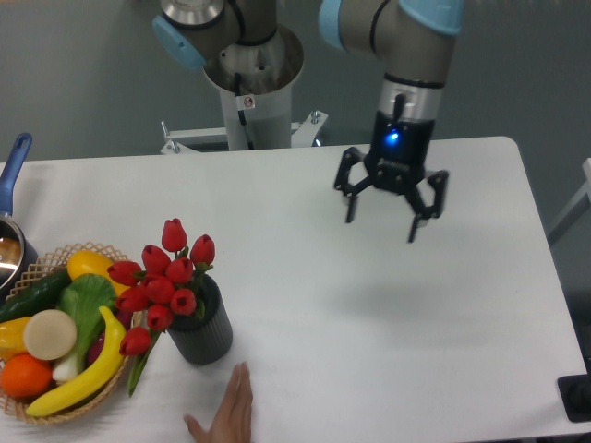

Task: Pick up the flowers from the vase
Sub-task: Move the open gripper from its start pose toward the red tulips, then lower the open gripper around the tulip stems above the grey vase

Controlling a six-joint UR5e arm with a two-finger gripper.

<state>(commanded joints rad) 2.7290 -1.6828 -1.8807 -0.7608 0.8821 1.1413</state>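
The flowers [162, 281], a bunch of red tulip buds on green stems, stand in the vase [203, 330], a small dark grey ribbed cup near the table's front left. My gripper [382, 220] hangs above the table toward the back right, far from the vase, pointing down. Its fingers [415, 221] are spread apart and hold nothing.
A wicker basket [65, 406] with a banana, an orange and vegetables sits at the front left, touching the flowers. A pot with a blue handle [13, 171] is at the left edge. A person's hand [226, 413] rests at the front edge just below the vase.
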